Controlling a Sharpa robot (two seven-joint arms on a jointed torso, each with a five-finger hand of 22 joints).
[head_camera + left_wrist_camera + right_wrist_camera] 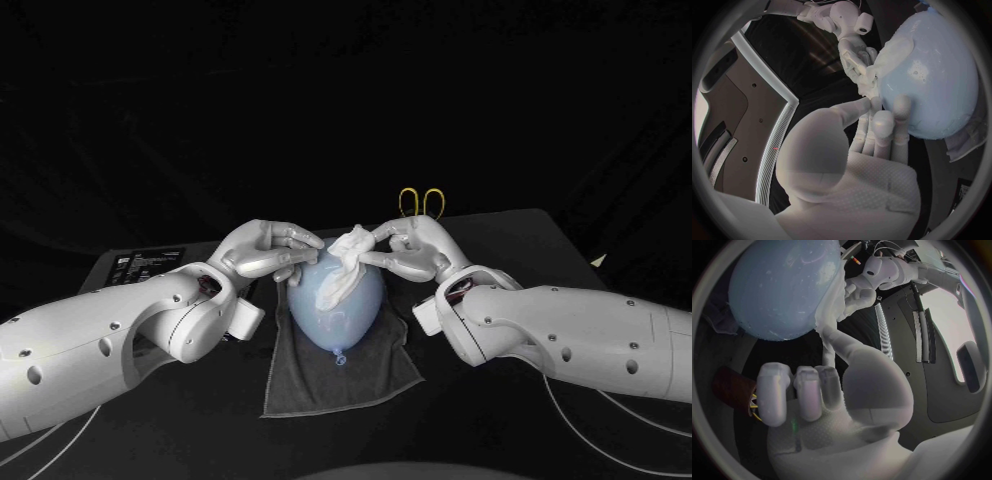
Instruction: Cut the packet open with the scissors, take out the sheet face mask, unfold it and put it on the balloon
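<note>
The step now is to open up the sheet face mask [346,258] and lay it flat on the balloon [342,305]. The mask sits bunched up on the far end of the blue balloon. The balloon lies on a dark towel [325,385] in the middle of the table [505,235].

The left hand [271,250] is beside the mask, right against the balloon. The right hand [411,250] seems to pinch the mask with its thumb and a finger. Its other fingers are curled in and hold nothing.

To do this well, I think both hands should grip the mask and pull apart slowly and gently, so the thin sheet spreads and does not rip. They should not push hard, or the balloon may roll off the towel.

The yellow-handled scissors [423,203] lie behind the right hand, and no hand touches them. A dark flat thing with white print [137,265] lies to the left. I cannot tell if it is the packet, or if anything is in it.
</note>
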